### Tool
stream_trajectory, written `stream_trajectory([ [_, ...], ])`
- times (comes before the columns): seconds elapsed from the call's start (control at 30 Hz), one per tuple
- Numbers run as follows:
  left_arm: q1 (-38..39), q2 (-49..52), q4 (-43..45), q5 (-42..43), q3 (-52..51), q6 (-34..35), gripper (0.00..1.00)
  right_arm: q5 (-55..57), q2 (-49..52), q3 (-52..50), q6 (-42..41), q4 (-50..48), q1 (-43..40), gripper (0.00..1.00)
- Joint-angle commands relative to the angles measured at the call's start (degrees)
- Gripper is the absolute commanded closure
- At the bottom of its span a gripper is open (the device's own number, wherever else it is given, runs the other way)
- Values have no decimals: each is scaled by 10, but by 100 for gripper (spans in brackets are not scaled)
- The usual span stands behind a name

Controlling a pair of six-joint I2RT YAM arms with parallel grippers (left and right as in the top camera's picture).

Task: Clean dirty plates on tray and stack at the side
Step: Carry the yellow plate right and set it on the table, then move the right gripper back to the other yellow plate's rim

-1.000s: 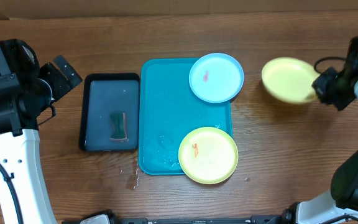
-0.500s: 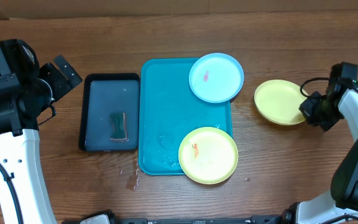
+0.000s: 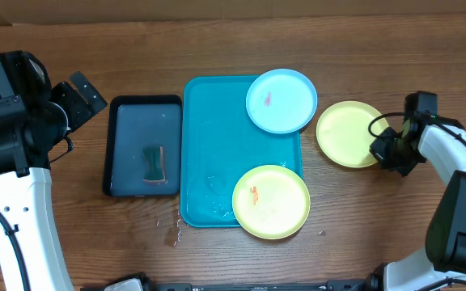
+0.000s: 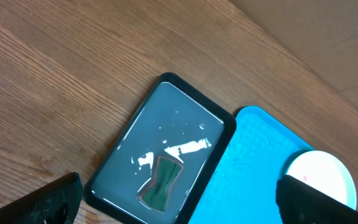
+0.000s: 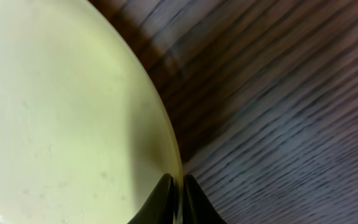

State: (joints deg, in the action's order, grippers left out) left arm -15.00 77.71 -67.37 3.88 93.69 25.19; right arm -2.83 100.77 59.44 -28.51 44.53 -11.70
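Observation:
The bright cyan tray [image 3: 213,153] lies mid-table. A light cyan plate [image 3: 281,100] with an orange smear rests on its far right corner. A yellow-green plate [image 3: 271,201] with an orange smear overhangs its near right corner. A second, clean-looking yellow-green plate [image 3: 345,133] lies low on the wood right of the tray. My right gripper [image 3: 381,147] is shut on this plate's right rim; the wrist view shows the rim [image 5: 174,163] pinched between both fingers. My left gripper [image 4: 173,202] is open and empty, high above the dark tray.
A small dark blue-black tray [image 3: 142,145] holding water and a green sponge [image 3: 154,163] sits left of the cyan tray; it also shows in the left wrist view [image 4: 166,149]. Water drops lie on the wood by the cyan tray's near left corner [image 3: 172,230].
My right gripper has carried the yellow-green plate leftward and down, from raised at the far right to low on the table beside the tray. The left arm has not moved.

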Motion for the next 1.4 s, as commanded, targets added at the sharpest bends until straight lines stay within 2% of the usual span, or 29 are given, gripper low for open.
stream_trajectory([
  [0.0,0,4,1,2,3,6,0,-4,-6,-3,-2,-4,13,91],
  [0.23,0,4,1,2,3,6,1,-5,-6,-3,-2,-4,28,67],
  [0.37,0,4,1,2,3,6,0,-9,-6,-3,0,-3,35,50],
  [0.47,0,4,1,2,3,6,0,-30,-7,0,42,9,39,49],
  [0.6,0,4,1,2,3,6,0,-33,-19,51,80,89,39,59],
  [0.77,0,4,1,2,3,6,0,-77,-49,115,80,217,43,59],
  [0.93,0,4,1,2,3,6,0,-111,-59,111,80,289,63,58],
  [1.23,0,4,1,2,3,6,0,-113,-59,55,75,292,155,55],
  [1.37,0,4,1,2,3,6,0,-115,-59,31,47,271,199,54],
])
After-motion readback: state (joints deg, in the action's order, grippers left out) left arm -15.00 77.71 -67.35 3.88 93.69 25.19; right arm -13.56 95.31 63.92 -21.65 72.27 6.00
